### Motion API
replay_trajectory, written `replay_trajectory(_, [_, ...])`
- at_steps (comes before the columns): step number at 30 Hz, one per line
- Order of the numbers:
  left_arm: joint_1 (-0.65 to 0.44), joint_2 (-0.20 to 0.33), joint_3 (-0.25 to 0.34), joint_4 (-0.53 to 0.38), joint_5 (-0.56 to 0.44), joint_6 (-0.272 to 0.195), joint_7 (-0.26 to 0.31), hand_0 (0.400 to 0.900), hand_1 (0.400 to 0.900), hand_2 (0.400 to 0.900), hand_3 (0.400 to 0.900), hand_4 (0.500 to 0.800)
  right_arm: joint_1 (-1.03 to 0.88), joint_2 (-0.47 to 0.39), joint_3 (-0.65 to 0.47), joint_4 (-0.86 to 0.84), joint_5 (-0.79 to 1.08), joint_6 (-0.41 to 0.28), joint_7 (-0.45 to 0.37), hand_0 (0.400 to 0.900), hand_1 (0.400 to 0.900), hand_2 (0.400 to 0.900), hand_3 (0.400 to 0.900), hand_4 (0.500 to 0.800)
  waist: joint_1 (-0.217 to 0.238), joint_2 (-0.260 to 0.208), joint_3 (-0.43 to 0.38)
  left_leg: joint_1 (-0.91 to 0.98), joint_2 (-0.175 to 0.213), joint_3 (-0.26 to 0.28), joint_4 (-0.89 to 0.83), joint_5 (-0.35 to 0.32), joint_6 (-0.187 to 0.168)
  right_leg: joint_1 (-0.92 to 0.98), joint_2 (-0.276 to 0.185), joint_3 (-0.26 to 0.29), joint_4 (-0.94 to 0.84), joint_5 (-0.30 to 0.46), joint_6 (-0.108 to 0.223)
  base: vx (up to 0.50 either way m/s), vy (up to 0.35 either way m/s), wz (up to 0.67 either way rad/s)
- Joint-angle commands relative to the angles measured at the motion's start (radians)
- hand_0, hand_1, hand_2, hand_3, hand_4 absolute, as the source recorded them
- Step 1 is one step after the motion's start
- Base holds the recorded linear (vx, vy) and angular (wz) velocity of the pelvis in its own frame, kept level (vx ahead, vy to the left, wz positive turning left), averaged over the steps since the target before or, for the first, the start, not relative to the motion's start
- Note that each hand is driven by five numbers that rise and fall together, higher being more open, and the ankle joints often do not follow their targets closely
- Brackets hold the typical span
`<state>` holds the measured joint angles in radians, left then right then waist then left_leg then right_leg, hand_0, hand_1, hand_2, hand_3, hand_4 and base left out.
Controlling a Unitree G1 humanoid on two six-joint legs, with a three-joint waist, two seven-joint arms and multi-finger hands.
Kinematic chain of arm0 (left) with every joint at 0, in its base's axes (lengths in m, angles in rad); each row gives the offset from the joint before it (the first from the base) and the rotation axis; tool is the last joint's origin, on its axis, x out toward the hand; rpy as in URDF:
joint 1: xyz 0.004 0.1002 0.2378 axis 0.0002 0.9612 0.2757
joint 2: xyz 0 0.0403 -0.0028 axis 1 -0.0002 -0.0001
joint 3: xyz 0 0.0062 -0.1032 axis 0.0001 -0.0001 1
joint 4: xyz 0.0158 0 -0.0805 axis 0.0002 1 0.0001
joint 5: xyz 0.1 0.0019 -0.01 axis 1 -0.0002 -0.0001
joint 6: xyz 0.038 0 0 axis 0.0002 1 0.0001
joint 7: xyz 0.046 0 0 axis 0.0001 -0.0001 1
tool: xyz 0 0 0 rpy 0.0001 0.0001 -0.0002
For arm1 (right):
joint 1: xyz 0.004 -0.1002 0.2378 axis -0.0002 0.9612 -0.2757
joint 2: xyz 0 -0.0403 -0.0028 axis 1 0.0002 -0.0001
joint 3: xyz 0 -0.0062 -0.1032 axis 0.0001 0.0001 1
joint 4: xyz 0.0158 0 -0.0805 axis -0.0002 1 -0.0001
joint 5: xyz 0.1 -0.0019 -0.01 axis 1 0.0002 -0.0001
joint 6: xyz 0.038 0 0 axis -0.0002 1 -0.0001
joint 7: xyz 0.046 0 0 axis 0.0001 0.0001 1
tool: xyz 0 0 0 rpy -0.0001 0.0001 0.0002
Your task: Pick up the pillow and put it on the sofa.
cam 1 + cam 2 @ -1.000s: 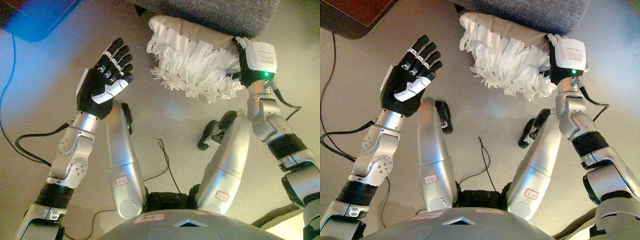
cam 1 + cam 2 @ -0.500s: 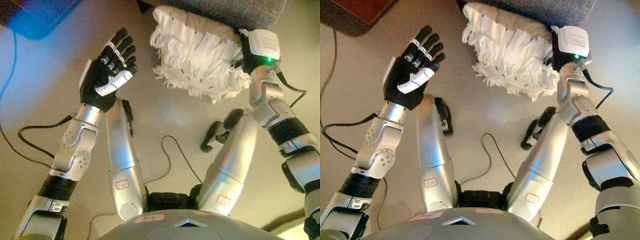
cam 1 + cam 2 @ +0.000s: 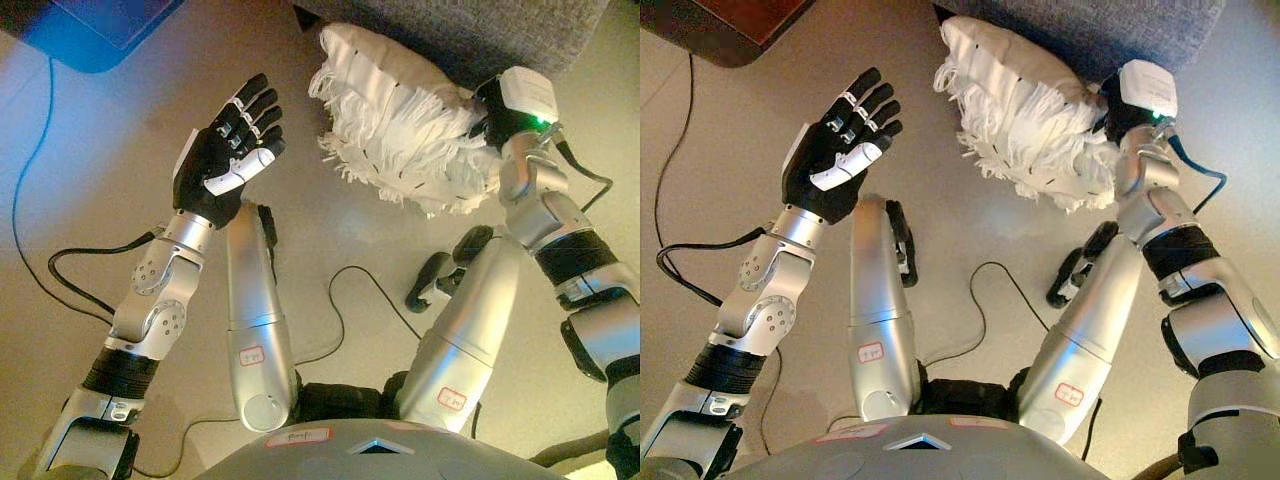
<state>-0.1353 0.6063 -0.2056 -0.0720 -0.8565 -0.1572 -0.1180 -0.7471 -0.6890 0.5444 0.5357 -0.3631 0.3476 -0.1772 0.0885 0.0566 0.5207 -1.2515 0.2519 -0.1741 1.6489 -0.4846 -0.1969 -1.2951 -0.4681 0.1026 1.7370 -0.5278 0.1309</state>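
A white pillow (image 3: 400, 130) with a shaggy fringe is held up by my right hand in front of the grey sofa, over the beige floor. My right hand (image 3: 487, 108) is at the pillow's right end, under the white wrist box. Its fingers are hidden behind the pillow. My left hand (image 3: 225, 155) is open, palm up with straight fingers. It is held to the left of the pillow, a short gap away, and touches nothing. The pillow also shows in the right eye view (image 3: 1025, 110).
A dark wooden piece of furniture (image 3: 730, 25) stands at the upper left. The sofa's edge runs across the top of the view. The beige floor (image 3: 100, 150) spreads to the left of my left hand.
The camera has shifted. The pillow has turned a little with my right hand, its left end now higher in front of the sofa. My left hand stays open beside it.
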Motion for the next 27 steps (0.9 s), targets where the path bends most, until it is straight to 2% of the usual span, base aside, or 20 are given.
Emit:
replay_trajectory(1, [-0.031,-0.017,0.059,-0.081,0.028,-0.073,0.008,0.9,0.9,0.9,0.9,0.8,-0.042,0.015,-0.084,-0.084,0.014,-0.077,-0.071,0.4,0.4,0.4,0.4,0.5,0.015,0.008,-0.025,0.113,0.045,-0.034,-0.049,-0.037,0.083,-0.008,0.019,0.018,-0.203,0.167,-0.001,0.03,0.008,-0.04])
replay_trajectory(3, [-0.027,-0.021,0.073,-0.077,0.02,-0.066,0.026,0.9,0.9,0.9,0.9,0.8,-0.018,0.02,-0.115,-0.122,0.005,-0.115,-0.091,0.4,0.4,0.4,0.4,0.5,0.009,0.003,-0.027,0.15,0.043,-0.014,-0.107,-0.018,0.087,0.038,0.019,-0.008,-0.284,0.191,-0.001,0.01,0.016,-0.05])
replay_trajectory(6, [-0.016,-0.034,0.097,-0.074,0.008,-0.08,0.037,0.9,0.9,0.9,0.9,0.8,0.025,0.022,-0.157,-0.229,-0.024,-0.151,-0.127,0.4,0.4,0.4,0.4,0.5,-0.006,-0.001,-0.027,0.223,0.045,0.032,-0.22,0.019,0.101,0.123,0.024,-0.046,-0.425,0.243,-0.003,-0.03,0.02,-0.07])
replay_trajectory(10, [-0.004,-0.048,0.117,-0.08,0.013,-0.099,0.052,0.9,0.9,0.9,0.9,0.8,0.075,0.002,-0.197,-0.378,-0.055,-0.17,-0.137,0.4,0.4,0.4,0.4,0.5,-0.021,-0.003,-0.026,0.338,0.044,0.077,-0.376,0.07,0.118,0.217,0.038,-0.067,-0.563,0.307,-0.001,-0.04,0.039,-0.14])
replay_trajectory(11, [0.0,-0.055,0.122,-0.083,0.025,-0.101,0.055,0.9,0.9,0.9,0.9,0.8,0.098,-0.006,-0.212,-0.43,-0.067,-0.18,-0.135,0.4,0.4,0.4,0.4,0.5,-0.026,-0.009,-0.032,0.379,0.035,0.091,-0.459,0.133,0.128,0.255,0.046,-0.077,-0.647,0.364,-0.01,-0.05,0.031,-0.15])
replay_trajectory(13, [0.001,-0.065,0.126,-0.088,0.036,-0.1,0.058,0.9,0.9,0.9,0.9,0.8,0.125,-0.016,-0.232,-0.487,-0.074,-0.196,-0.125,0.4,0.4,0.4,0.4,0.5,-0.033,-0.016,-0.042,0.454,0.03,0.106,-0.567,0.177,0.131,0.325,0.056,-0.089,-0.744,0.407,-0.006,0.01,0.019,-0.12])
replay_trajectory(16, [0.009,-0.075,0.136,-0.095,0.043,-0.082,0.066,0.9,0.9,0.9,0.9,0.8,0.156,-0.029,-0.256,-0.53,-0.083,-0.214,-0.104,0.4,0.4,0.4,0.4,0.5,-0.041,-0.024,-0.061,0.553,0.027,0.128,-0.689,0.219,0.13,0.414,0.063,-0.11,-0.862,0.452,0.004,0.08,0.012,-0.07])
replay_trajectory(18, [0.029,-0.087,0.148,-0.099,0.051,-0.053,0.073,0.9,0.9,0.9,0.9,0.8,0.202,-0.056,-0.293,-0.575,-0.072,-0.244,-0.066,0.4,0.4,0.4,0.4,0.5,-0.053,-0.029,-0.099,0.674,0.026,0.153,-0.812,0.262,0.121,0.512,0.066,-0.126,-0.985,0.504,0.022,0.18,0.034,-0.04])
replay_trajectory(23, [0.078,-0.1,0.18,-0.11,0.057,0.0,0.071,0.9,0.9,0.9,0.9,0.8,0.309,-0.094,-0.376,-0.644,-0.021,-0.292,-0.006,0.4,0.4,0.4,0.4,0.5,-0.057,-0.051,-0.158,0.858,0.041,0.182,-0.938,0.282,0.115,0.656,0.053,-0.15,-1.084,0.547,0.038,0.22,-0.028,0.02])
replay_trajectory(27, [0.126,-0.104,0.204,-0.115,0.08,0.038,0.091,0.9,0.9,0.9,0.9,0.8,0.413,-0.099,-0.433,-0.718,0.012,-0.326,0.02,0.4,0.4,0.4,0.4,0.5,-0.055,-0.083,-0.217,0.986,0.046,0.219,-1.032,0.294,0.115,0.784,0.041,-0.193,-1.184,0.578,0.057,0.2,-0.065,-0.01])
